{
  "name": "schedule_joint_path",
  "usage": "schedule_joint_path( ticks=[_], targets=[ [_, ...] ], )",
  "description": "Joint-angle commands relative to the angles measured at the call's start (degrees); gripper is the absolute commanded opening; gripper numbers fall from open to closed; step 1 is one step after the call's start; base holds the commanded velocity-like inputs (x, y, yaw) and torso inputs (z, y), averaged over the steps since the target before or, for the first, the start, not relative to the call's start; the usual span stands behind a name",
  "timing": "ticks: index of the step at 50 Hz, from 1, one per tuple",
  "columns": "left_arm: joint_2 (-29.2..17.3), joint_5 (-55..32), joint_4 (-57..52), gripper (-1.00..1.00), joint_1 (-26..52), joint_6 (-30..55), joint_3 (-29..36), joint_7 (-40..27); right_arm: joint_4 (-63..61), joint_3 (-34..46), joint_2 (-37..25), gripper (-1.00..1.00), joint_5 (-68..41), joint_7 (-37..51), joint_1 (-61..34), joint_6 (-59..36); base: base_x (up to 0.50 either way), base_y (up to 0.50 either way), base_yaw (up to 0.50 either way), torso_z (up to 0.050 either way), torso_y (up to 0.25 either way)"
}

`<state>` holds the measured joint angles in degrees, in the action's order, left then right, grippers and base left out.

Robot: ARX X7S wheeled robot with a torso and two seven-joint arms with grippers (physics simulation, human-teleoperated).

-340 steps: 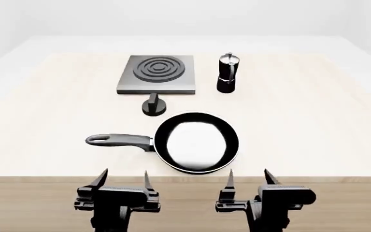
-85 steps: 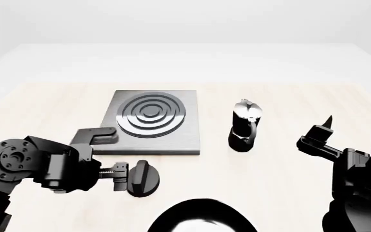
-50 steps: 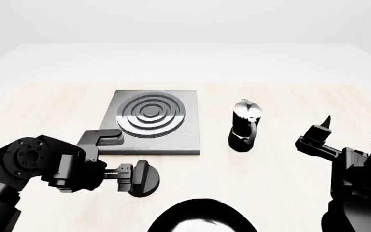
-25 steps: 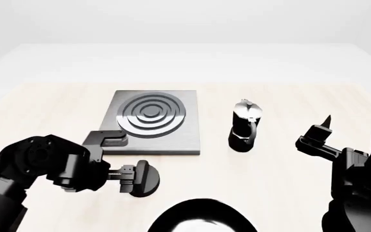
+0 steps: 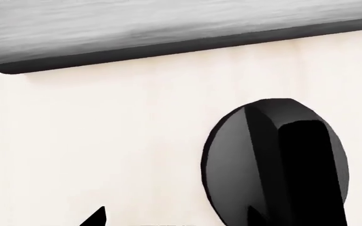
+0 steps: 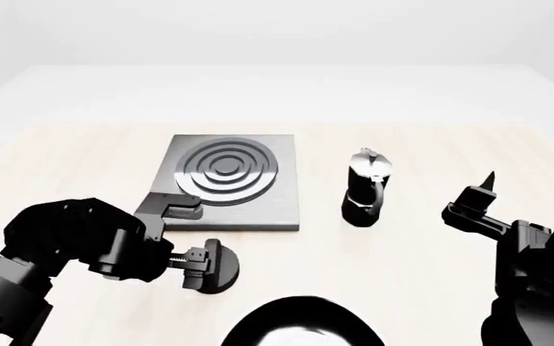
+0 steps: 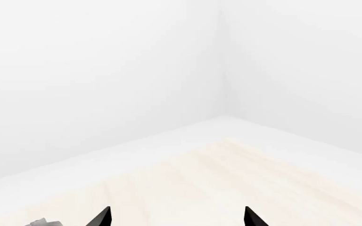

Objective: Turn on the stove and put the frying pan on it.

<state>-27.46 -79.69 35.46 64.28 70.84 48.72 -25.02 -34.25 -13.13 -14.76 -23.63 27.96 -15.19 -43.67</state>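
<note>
One knob [image 5: 275, 160] close-up, frying pan [image 6: 301, 324] head-view only

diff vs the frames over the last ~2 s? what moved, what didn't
The left arm rolled at the wrist and crept right, its left claw staying at the knob; the knob's ridge looks slightly turned, but whether it is gripped is unclear. Unchanged: the stove, the moka pot, the frying pan at the near edge, and the right claw, open, raised and idle.

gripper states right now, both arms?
Left gripper: at the knob, one fingertip against its ridge; grip cannot be told.
Right gripper: open, empty, raised over the table.
</note>
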Motion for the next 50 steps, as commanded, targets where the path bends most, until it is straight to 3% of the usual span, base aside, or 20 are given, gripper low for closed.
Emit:
schedule_joint_path(
  ticks=[1,27,43,50],
  targets=[
    [4.5,-2.2,-0.5,1.00,-1.1,-0.5,-1.6,4.9,0.0,-1.8,1.2,1.00,-0.1,-1.4,-0.1,-0.2,0.00,0.00,0.00,0.000,0.000],
    [6.6,-0.4,0.0,1.00,0.2,-1.7,0.5,8.6,0.0,-1.6,0.7,1.00,-0.7,-0.8,0.0,0.0,0.00,0.00,0.00,-0.001,0.000],
    [6.9,0.1,9.6,1.00,3.7,-12.9,-7.0,-3.2,-0.1,-1.5,0.5,1.00,-1.2,-0.5,0.2,0.2,0.00,0.00,0.00,0.000,0.000],
    [6.4,-1.1,8.8,1.00,4.2,-13.3,-8.5,-5.5,-0.1,-1.4,0.4,1.00,-1.3,-0.4,0.2,0.3,0.00,0.00,0.00,0.000,0.000]
  ],
)
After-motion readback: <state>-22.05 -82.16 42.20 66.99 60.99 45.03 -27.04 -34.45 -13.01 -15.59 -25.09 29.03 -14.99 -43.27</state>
